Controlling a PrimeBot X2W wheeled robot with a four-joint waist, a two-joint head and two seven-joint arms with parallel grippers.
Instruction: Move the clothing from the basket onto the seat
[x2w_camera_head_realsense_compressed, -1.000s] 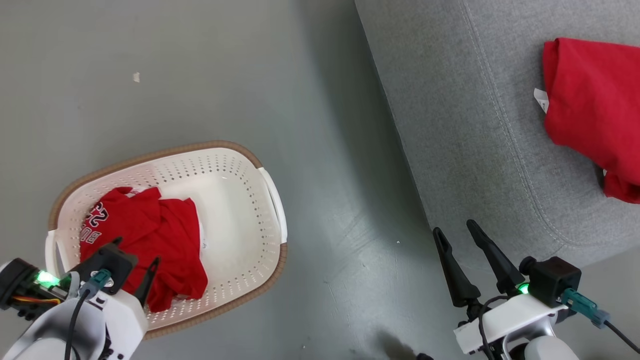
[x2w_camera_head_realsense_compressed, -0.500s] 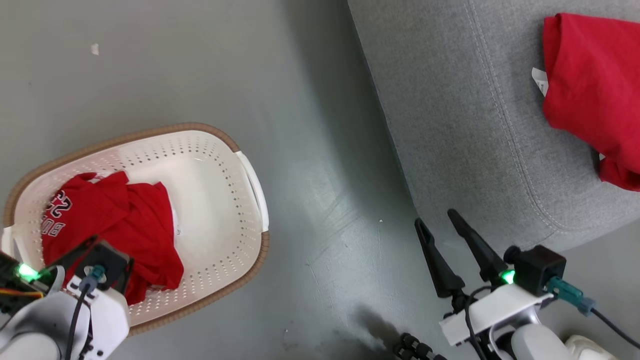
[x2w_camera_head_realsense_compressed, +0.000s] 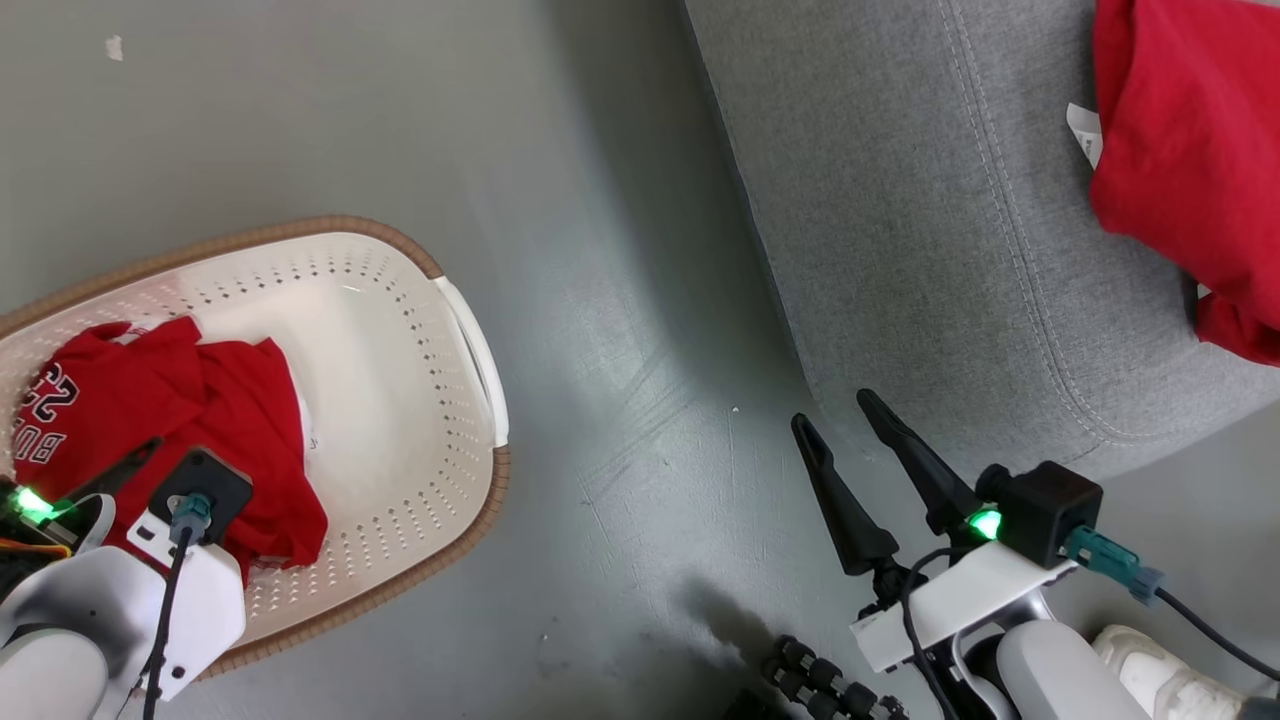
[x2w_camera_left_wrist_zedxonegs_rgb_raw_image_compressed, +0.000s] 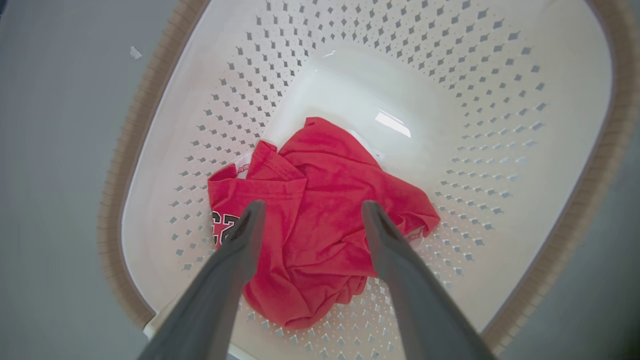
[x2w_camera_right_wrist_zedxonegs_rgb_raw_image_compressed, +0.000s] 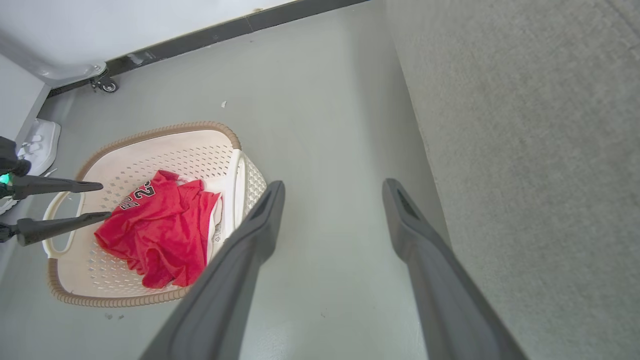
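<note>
Red jersey (x2w_camera_left_wrist_zedxonegs_rgb_raw_image_compressed: 320, 235) lies crumpled in the laundry basket (x2w_camera_left_wrist_zedxonegs_rgb_raw_image_compressed: 450, 75), my left gripper (x2w_camera_left_wrist_zedxonegs_rgb_raw_image_compressed: 312, 206) spread wide right above it, maybe not touching; right gripper (x2w_camera_head_realsense_compressed: 832, 408) likewise splayed, empty, beside the grey sofa (x2w_camera_head_realsense_compressed: 900, 200) where another red garment (x2w_camera_head_realsense_compressed: 1180, 150) lies.

In the head view, the basket (x2w_camera_head_realsense_compressed: 300, 225) is cut off by the left edge, and the lettering on the clothing (x2w_camera_head_realsense_compressed: 230, 430) inside it is partly lost in folds. The red garment (x2w_camera_head_realsense_compressed: 1180, 150) on the seat (x2w_camera_head_realsense_compressed: 900, 200) is cropped at the top and right edges, and its white tag (x2w_camera_head_realsense_compressed: 1083, 135) is too small to be read. A white shoe (x2w_camera_head_realsense_compressed: 1150, 665) is clipped by the bottom edge. In the left wrist view, the numerals are partly covered by a finger (x2w_camera_left_wrist_zedxonegs_rgb_raw_image_compressed: 240, 235) of the left gripper (x2w_camera_left_wrist_zedxonegs_rgb_raw_image_compressed: 310, 206).
</note>
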